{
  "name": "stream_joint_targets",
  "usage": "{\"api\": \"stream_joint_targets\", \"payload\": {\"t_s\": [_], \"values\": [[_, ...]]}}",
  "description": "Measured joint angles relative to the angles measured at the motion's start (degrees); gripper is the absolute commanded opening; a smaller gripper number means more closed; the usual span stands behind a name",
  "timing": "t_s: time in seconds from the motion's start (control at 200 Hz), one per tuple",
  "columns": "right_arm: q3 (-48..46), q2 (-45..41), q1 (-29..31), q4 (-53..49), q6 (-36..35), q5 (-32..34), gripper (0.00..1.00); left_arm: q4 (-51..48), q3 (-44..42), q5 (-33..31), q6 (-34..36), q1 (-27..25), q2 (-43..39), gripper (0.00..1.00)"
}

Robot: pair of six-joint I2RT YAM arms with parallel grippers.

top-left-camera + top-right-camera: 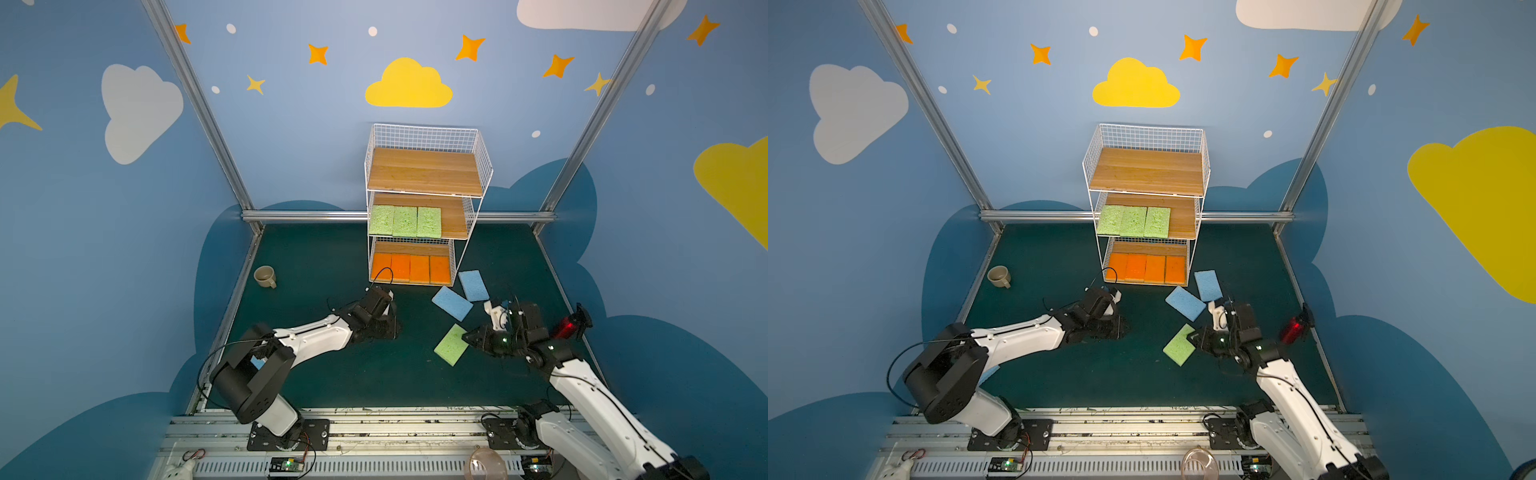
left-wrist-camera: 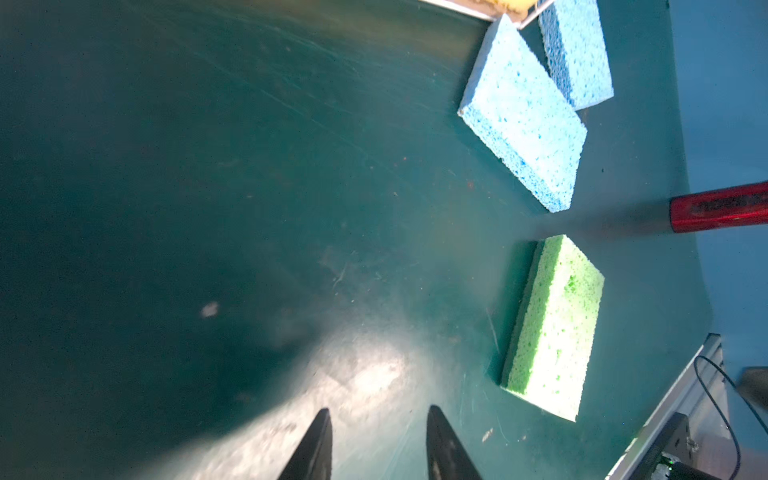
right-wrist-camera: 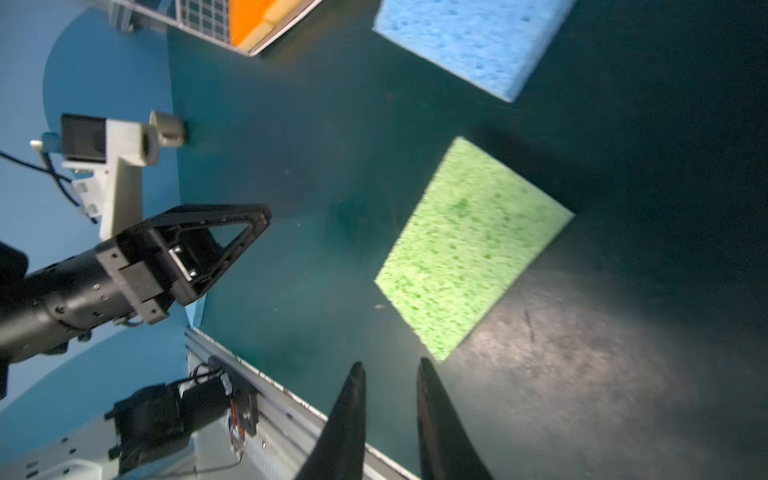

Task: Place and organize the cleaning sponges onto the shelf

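Beside green sponge on mat: right jaws narrowly parted, empty; left jaws wider apart, empty.

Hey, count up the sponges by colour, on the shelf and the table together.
Orange sponges: 4, on the shelf
Green sponges: 4, three shelved, one on the table
Blue sponges: 2 clearly seen, perhaps a third behind the left arm
Total: 10 certain

Both arms reach forward and low; left gripper jaws part-way apart, right gripper jaws narrower, nothing between either pair.
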Motion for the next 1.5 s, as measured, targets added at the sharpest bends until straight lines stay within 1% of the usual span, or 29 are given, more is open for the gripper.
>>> {"api": "stream_joint_targets", "payload": {"t_s": [0.07, 0.145, 0.28, 0.435, 0.571, 0.646, 0.746, 0.826, 0.876, 0.941, 1.041, 1.076, 1.171, 1.256, 1.291, 1.321, 1.336, 1.386, 1.502], "values": [[-2.7, -0.8, -2.6, 0.1, 0.8, 0.2, 0.10, 0.7, 0.4, 0.9, 0.0, -0.1, 1.7, 0.36], [-4.3, 1.3, -4.4, 1.6, 1.6, -0.2, 0.08, 0.9, 0.7, 1.1, 0.1, -0.5, 2.9, 0.37], [-4.9, 9.7, -5.0, 5.9, 2.6, -0.8, 0.05, 1.5, 0.9, 0.9, 0.6, -1.6, 3.1, 0.39], [-4.6, 17.2, -5.0, 10.6, 2.9, -1.2, 0.03, 2.8, 0.2, 0.5, 0.7, -2.2, 2.7, 0.43], [-1.5, 25.7, -5.2, 11.7, 2.4, -2.0, 0.01, 3.0, -3.1, -0.9, 0.4, -2.9, -0.5, 0.48], [1.7, 32.5, -5.4, 12.3, 1.6, -3.8, 0.00, 2.6, -4.9, -1.4, 0.3, -3.3, -3.1, 0.50], [6.3, 41.1, -5.6, 14.8, 0.8, -9.0, 0.00, 1.7, -6.8, -2.4, 0.3, -3.6, -6.6, 0.55], [8.0, 45.0, -5.6, 17.9, 0.7, -12.3, 0.00, 0.8, -8.3, -3.3, 0.3, -3.7, -9.9, 0.58], [8.6, 46.3, -5.6, 18.9, 0.6, -13.5, 0.00, 0.2, -9.1, -4.0, 0.2, -3.8, -11.6, 0.62], [9.3, 47.0, -5.4, 19.1, 0.0, -13.9, 0.00, -0.7, -10.2, -4.9, 0.2, -3.8, -13.8, 0.68], [10.5, 46.8, -4.9, 17.6, -1.9, -13.0, 0.14, -2.0, -11.6, -6.4, -0.1, -3.7, -16.5, 0.79], [10.9, 46.4, -4.8, 16.4, -2.9, -12.7, 0.18, -2.3, -12.0, -7.0, -0.3, -3.7, -17.1, 0.83], [12.2, 42.6, -4.5, 11.9, -6.1, -11.2, 0.26, -2.7, -12.6, -7.9, -1.1, -3.3, -17.9, 0.88], [13.6, 36.8, -4.1, 7.1, -8.3, -9.0, 0.28, -3.1, -12.6, -8.2, -1.3, -2.9, -17.9, 0.90], [14.3, 34.5, -4.0, 5.3, -9.3, -8.0, 0.27, -3.2, -12.6, -8.2, -1.2, -2.6, -17.8, 0.90], [14.8, 32.9, -3.8, 4.0, -9.8, -7.3, 0.24, -3.3, -12.5, -8.2, -1.3, -2.5, -17.7, 0.91], [14.9, 32.3, -3.7, 3.6, -10.0, -7.0, 0.20, -3.4, -12.5, -8.2, -1.2, -2.5, -17.7, 0.91], [14.9, 30.7, -3.7, 2.6, -10.7, -6.0, 0.00, -3.5, -12.1, -8.2, -1.2, -2.4, -17.2, 0.91], [12.9, 30.9, -3.7, 1.8, -10.7, -4.8, 0.00, -3.6, -11.2, -8.0, -1.1, -2.1, -15.4, 0.91]]}}
